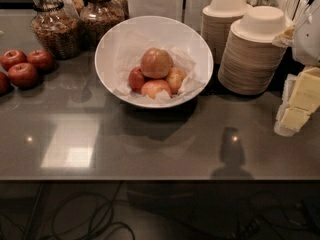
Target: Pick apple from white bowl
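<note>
The white bowl (pixel 112 39) stands at the back middle of the grey counter, lined with crumpled white paper. The apple (pixel 156 62), the largest, red-orange with a paler blush, lies on top of several smaller yellow-red apples (pixel 155 87) inside the bowl. My gripper (pixel 299 104) is at the right edge of the camera view, pale yellow below a white arm part (pixel 309 34). It hangs over the counter, well to the right of the bowl and apart from it, with nothing seen in it.
Four small dark red apples (pixel 24 66) lie on the counter at the left. Two glass jars (pixel 56 26) stand behind them. Two stacks of beige disposable bowls (pixel 252 51) stand right of the white bowl. The counter's front edge (pixel 150 180) has cables below it.
</note>
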`<act>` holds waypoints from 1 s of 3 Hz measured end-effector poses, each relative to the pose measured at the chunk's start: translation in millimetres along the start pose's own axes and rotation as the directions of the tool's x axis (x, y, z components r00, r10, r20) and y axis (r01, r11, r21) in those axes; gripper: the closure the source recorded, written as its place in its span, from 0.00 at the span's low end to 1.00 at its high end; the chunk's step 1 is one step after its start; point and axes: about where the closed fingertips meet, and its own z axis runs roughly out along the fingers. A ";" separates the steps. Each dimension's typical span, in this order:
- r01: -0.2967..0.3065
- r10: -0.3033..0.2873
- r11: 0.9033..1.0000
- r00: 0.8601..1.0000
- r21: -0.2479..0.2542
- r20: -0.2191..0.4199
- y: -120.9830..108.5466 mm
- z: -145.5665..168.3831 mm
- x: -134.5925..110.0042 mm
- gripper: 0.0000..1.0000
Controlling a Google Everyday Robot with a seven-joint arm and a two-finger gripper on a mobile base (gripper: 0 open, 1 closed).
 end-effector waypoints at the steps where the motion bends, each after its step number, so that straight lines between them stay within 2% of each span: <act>1: 0.000 0.000 1.000 1.000 0.000 0.000 -0.1 0.1 -0.1 0.00; 2: 0.000 0.000 1.000 1.000 0.013 0.019 -3.5 4.2 -6.5 0.00; 3: 0.023 -0.026 0.999 0.995 0.032 0.095 -16.1 25.5 -31.3 0.00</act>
